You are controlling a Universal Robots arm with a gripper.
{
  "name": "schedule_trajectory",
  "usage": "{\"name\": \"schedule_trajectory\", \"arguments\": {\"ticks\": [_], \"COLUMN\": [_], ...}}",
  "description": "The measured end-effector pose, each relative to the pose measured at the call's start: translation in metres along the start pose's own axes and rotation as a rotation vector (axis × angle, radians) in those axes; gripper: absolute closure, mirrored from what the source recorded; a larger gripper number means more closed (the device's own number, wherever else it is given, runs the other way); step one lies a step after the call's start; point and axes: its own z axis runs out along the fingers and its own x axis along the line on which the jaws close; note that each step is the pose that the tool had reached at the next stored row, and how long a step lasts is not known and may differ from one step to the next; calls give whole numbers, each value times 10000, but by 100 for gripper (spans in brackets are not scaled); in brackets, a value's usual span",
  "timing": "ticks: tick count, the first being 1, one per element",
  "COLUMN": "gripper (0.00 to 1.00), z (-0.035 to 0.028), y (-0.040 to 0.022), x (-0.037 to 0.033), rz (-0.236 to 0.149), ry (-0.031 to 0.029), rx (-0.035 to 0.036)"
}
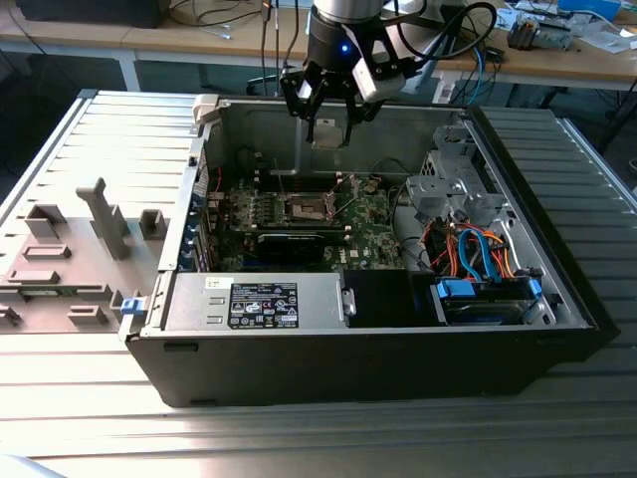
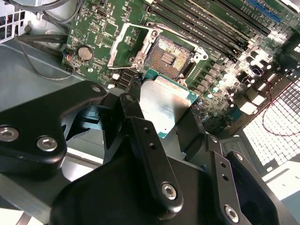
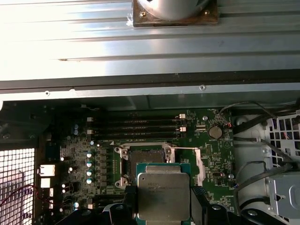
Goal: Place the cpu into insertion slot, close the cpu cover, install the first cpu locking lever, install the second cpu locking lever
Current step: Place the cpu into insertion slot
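Jaws of the gripper [image 1: 328, 134] squeeze the cpu [image 2: 164, 103] by two sides. Below it, inside the open case [image 1: 299, 368], the insertion slot [image 2: 168, 56] sits open, its cpu cover [image 2: 125, 44] flipped up beside it. In the exterior view the gripper hangs high near the case's far wall

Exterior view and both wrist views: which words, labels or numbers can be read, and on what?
Black label on the power supply: white print, too small to read.
Face of the cpu: faint markings, too blurred to read.
Green circuit board: tiny white marks, unreadable.
No text is legible.
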Motion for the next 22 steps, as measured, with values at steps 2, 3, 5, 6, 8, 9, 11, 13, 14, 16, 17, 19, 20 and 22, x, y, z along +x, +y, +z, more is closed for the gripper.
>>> {"name": "schedule_trajectory", "arguments": {"ticks": [2,3,5,6,8,9,11,13,14,16,17,19,20,22], "gripper": [46,46,46,46,46,46,46,46,46,46,46,46,46,46], "z": [5,7,12,14,18,21,27,33,36,43,47,55,58,65], "y": [0,-1,-1,-1,-2,-2,-2,-3,-3,-4,-5,-9,-10,-12], "x": [0,0,0,0,0,0,0,-1,-1,-1,0,0,-1,-1], "rz": [0,0,0,0,0,0,0,0,0,0,2,2,0,0], "ry": [0,0,0,0,0,0,0,0,0,0,0,-1,0,0], "rx": [-1,0,0,0,0,-1,0,0,0,1,0,1,1,3]}}
